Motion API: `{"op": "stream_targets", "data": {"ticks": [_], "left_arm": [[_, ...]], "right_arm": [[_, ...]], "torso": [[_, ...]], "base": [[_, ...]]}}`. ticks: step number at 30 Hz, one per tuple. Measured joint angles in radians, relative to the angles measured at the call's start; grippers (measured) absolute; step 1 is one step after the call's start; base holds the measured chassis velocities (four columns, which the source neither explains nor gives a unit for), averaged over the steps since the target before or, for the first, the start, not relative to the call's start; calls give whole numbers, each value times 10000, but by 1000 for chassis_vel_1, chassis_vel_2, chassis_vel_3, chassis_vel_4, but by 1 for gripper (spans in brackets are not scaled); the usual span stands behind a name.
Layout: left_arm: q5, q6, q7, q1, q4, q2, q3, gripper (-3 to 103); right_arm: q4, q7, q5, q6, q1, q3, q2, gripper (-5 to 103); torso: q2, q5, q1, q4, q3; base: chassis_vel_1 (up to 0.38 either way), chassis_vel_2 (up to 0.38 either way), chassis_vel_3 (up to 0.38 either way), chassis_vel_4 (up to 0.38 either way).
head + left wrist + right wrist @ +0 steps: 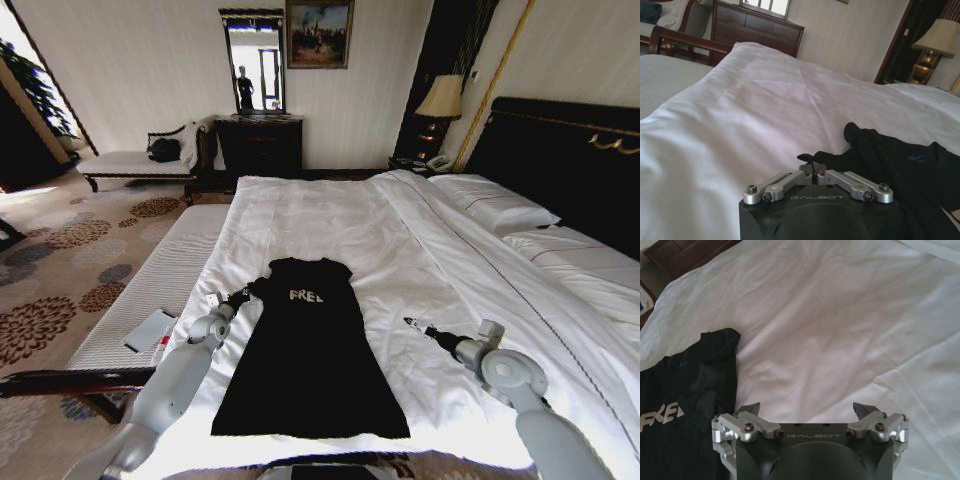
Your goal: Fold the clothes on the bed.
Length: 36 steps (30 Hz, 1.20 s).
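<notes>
Our left hand [812,172] is clamped on the clothes [310,350] at the sleeve; right hand [807,412] gapes over the bed [330,215]. Next, probably pull it outward.

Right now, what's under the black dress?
The black dress lies flat on the bed's white duvet. Left gripper is at its shoulder edge. Anything beneath the fabric is covered.
</notes>
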Motion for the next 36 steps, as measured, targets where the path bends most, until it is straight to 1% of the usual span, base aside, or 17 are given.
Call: {"op": "stream_targets", "data": {"ticks": [4, 7, 15, 23, 27, 30, 36], "left_arm": [[-52, -34, 3, 285, -511, 81, -313, 0], [-100, -67, 6, 587, -873, 287, -563, 0], [-224, -122, 6, 826, -941, 619, -1069, 0], [-326, -161, 6, 1092, -1024, 745, -1346, 0], [-483, -236, 8, 1334, -1164, 926, -1367, 0], [-525, -267, 8, 1283, -966, 961, -1370, 0], [-639, -245, 7, 933, -799, 1028, -1269, 0]], "right_arm": [[6, -1, -5, 1, 3, -25, -19, 100], [-25, -33, 7, 7, 29, 16, -71, 100], [-71, -50, 22, 19, 146, -75, -79, 100], [-100, -50, -5, 26, 167, -145, -57, 100], [-89, -50, -5, 29, 158, -136, -60, 100], [-88, -52, -9, 36, 130, -122, -59, 100], [-30, -63, -61, 39, 62, -113, 6, 100]], "torso": [[0, -1, 1, -6, 0], [0, 0, -1, 1, -1], [0, 1, 0, 0, 0], [0, -1, 0, -2, 0], [0, 1, 0, 0, 0], [0, -2, -1, 1, 0], [0, 1, 0, -3, 0]], "base": [[0, 0, 0, 0], [0, 0, 0, 0], [0, 0, 0, 0], [0, 0, 0, 0], [0, 0, 0, 0], [0, 0, 0, 0], [0, 0, 0, 0]]}}
